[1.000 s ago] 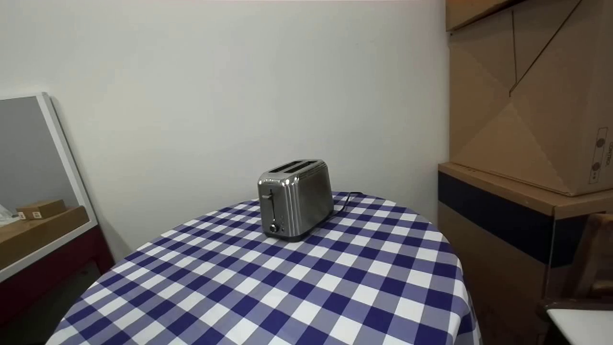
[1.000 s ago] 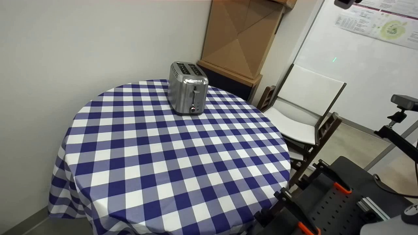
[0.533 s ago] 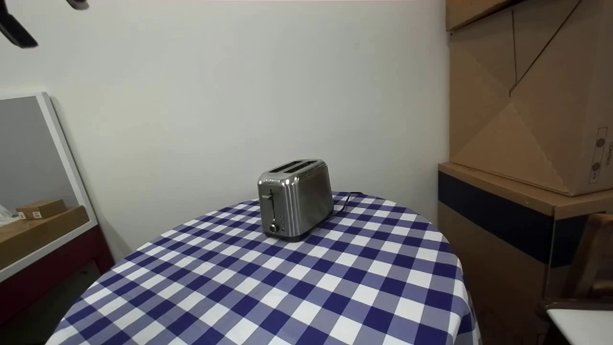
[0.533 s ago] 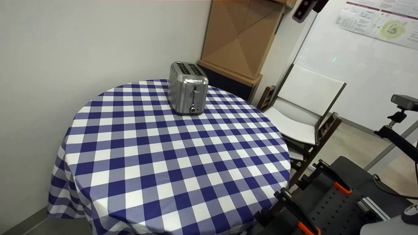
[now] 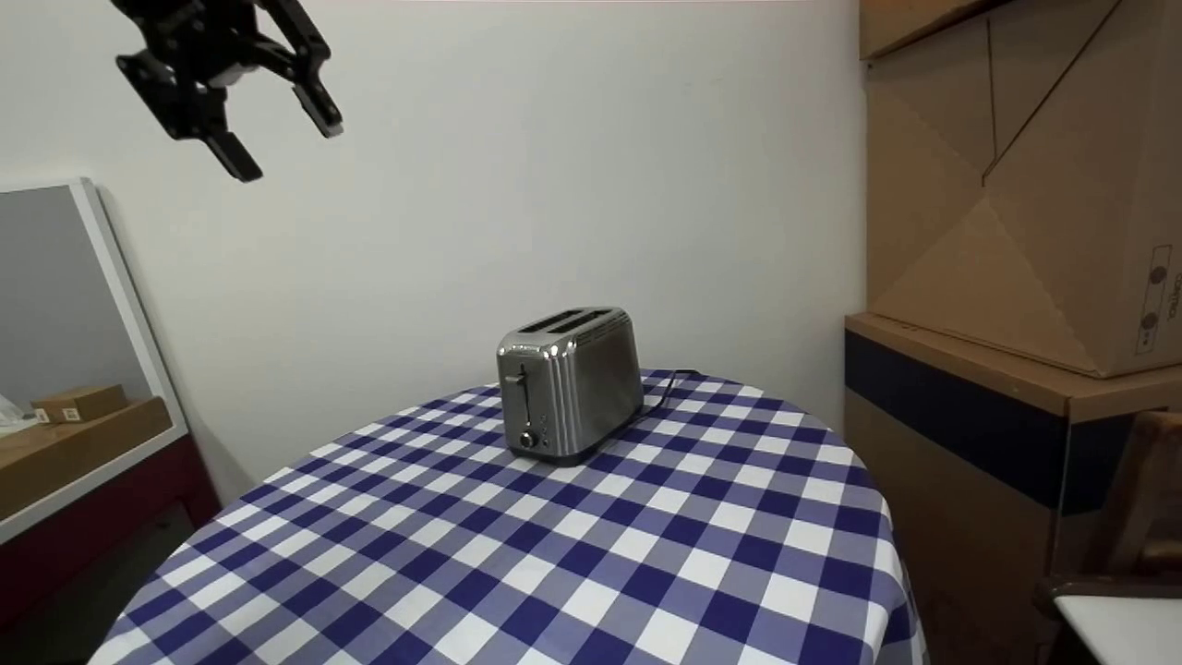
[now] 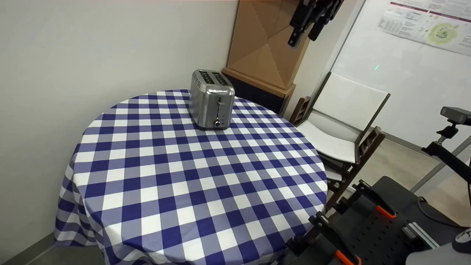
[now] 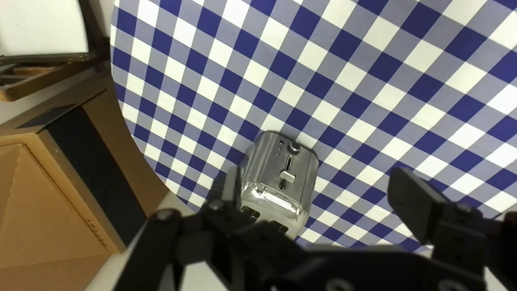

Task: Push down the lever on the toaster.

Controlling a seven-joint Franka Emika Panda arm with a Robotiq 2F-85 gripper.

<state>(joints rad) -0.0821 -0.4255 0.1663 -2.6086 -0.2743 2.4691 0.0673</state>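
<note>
The silver toaster (image 5: 600, 388) stands upright on the table in both exterior views (image 6: 200, 105) and below me in the wrist view (image 7: 264, 161). Its lever (image 7: 287, 176) sits near the top end of its slot, on the end face above a round knob (image 7: 294, 148). The lever also shows in both exterior views (image 5: 515, 378) (image 6: 220, 103). My gripper (image 5: 289, 150) is open and empty, high above the table and apart from the toaster. It also shows in an exterior view (image 6: 303, 40). In the wrist view its fingers (image 7: 315, 176) are wide apart, and the arm hides the toaster's rear.
A blue and white checked cloth (image 6: 165, 176) covers the round table. A black cord (image 5: 667, 392) runs behind the toaster. Large cardboard boxes (image 5: 997, 212) stand beside the table, with a white wall (image 5: 462, 166) behind. A white chair stands beyond the table's edge.
My gripper has come into view from the upper left in an exterior view, and moved left and lower from the top right in an exterior view. The toaster and its lever have not moved.
</note>
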